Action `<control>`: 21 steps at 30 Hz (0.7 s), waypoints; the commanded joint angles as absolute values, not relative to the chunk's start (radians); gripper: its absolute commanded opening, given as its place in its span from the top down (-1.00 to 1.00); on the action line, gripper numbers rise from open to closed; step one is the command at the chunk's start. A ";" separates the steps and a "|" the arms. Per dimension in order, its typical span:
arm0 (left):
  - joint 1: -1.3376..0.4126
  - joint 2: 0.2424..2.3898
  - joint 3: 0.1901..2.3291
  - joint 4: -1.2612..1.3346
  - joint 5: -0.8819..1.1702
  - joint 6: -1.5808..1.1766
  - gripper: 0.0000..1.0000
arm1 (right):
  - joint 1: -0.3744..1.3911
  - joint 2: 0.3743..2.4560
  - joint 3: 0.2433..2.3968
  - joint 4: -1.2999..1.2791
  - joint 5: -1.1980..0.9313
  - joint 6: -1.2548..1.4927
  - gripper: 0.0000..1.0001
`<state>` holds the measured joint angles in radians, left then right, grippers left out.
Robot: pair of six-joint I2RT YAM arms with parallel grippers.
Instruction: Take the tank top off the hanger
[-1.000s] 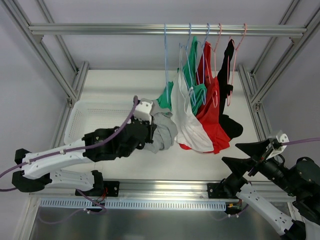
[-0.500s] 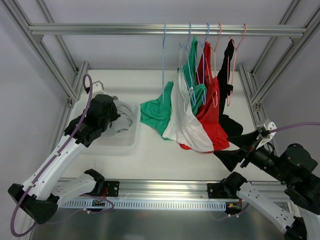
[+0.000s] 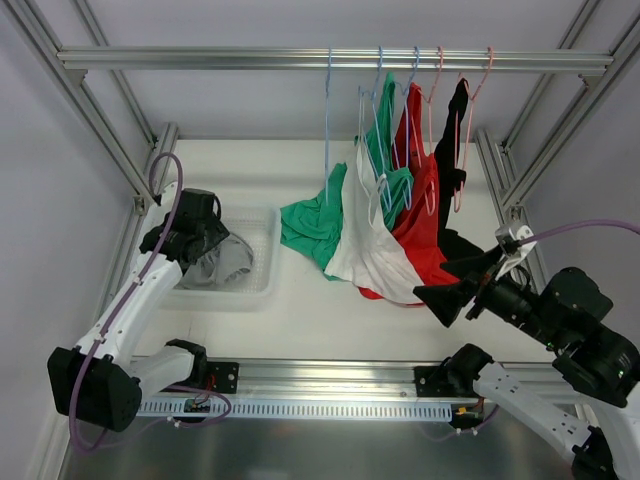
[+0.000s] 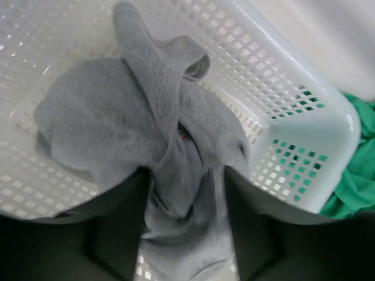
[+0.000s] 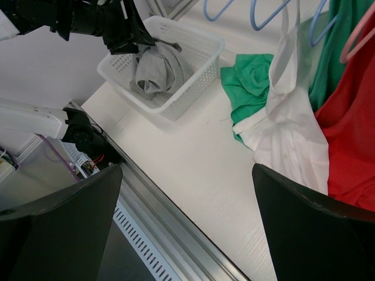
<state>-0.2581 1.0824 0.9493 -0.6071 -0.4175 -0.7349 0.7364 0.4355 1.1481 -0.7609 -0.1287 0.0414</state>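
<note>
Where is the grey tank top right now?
In the top view the grey tank top lies bunched in the white basket on the left, directly under the left gripper, with the green top to its right.

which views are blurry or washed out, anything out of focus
Left wrist: the grey tank top is fairly sharp, the dark jaws at the bottom edge are close-up blur, and the white plastic mesh basket washes out toward the upper left. Right wrist: jaws in both lower corners are soft dark shapes, the white table behind is crisp. Top external: even light, sharp throughout.
</note>
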 commanded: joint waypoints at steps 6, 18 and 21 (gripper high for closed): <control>-0.235 0.982 0.974 -0.600 -0.351 -0.735 -0.81 | 0.735 0.646 1.253 -0.709 -0.035 0.064 -0.99; -0.236 0.802 1.127 -0.774 0.119 -0.419 -0.97 | 0.736 0.974 1.500 -0.712 0.179 0.015 -0.93; -0.235 0.767 1.164 -0.853 0.181 -0.361 -0.97 | 0.735 1.070 1.631 -0.733 0.221 -0.055 -0.74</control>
<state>-0.2405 0.7940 1.1103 -0.7326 0.0208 -0.4721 0.7364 1.0130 1.4895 -0.7559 0.1333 0.0177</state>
